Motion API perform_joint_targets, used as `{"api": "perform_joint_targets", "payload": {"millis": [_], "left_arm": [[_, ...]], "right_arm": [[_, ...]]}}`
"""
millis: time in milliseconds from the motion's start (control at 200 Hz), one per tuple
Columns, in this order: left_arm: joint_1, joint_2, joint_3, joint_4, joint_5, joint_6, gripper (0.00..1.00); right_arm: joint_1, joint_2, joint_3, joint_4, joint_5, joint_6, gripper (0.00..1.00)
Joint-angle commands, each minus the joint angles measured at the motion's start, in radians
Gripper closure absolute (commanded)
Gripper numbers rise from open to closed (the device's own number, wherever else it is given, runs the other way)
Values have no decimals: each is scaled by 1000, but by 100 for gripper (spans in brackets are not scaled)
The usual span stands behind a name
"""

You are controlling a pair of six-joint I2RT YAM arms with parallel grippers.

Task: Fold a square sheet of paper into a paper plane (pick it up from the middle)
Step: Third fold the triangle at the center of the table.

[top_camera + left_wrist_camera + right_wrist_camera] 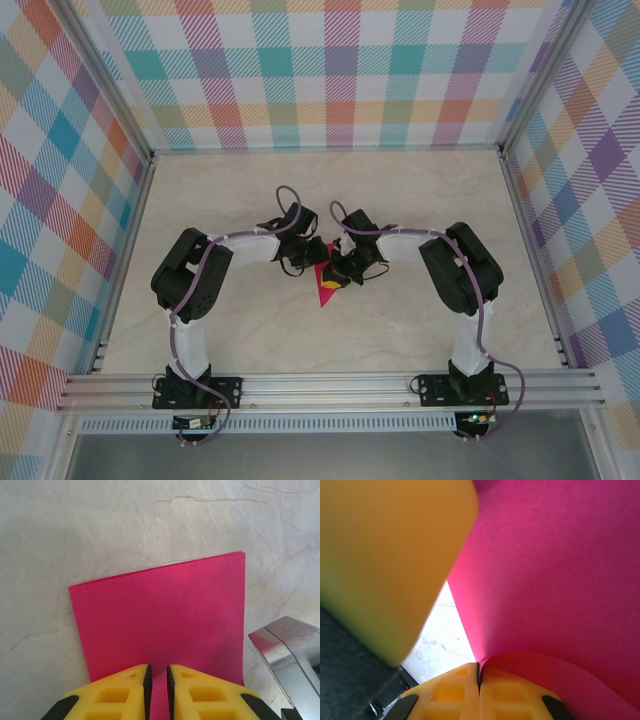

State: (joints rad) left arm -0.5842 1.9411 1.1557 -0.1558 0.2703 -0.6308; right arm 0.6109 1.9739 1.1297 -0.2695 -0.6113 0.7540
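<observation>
Right ahead of the left gripper (157,687) the pink paper (160,615) spreads out over the pale marbled table (125,525). It runs away from the fingertips and out wider than the fingers on both sides. At its far right corner you can see two layers stacked, so it's doubled over. The left gripper's yellow fingers are nearly together but not quite: a thin slot is left between them, and pink shows through that slot. They sit over the paper's near edge, though I honestly can't tell if they're touching it. Just off to the right of that gripper there's a silver metal part (287,645) beside the paper's right edge.

The right gripper (479,672) is a different story. Its fingers are pressed tight together with the paper caught in the seam, and the sheet curls up and away from the tips, bulging to the right. Up and left of it looms a big yellow blur (385,555), very close to the lens, with a sliver of table between it and the paper.

From above, both grippers meet mid-table with the paper between and just nearer than them.
</observation>
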Motion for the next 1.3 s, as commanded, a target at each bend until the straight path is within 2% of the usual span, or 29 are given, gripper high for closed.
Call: {"api": "perform_joint_targets", "payload": {"millis": [0,965,1140,1295], "left_arm": [[3,10,-24,-36,12,16,82],[1,7,-29,-33,14,14,81],[7,-39,-12,-64,0,8,81],[53,-97,-7,-98,-28,-43,77]], "right_arm": [[6,20,21,13,-17,-22,99],[6,62,44,-38,-11,-88,99],[5,64,35,-61,24,-96,99],[6,72,39,-69,38,-99,96]]}}
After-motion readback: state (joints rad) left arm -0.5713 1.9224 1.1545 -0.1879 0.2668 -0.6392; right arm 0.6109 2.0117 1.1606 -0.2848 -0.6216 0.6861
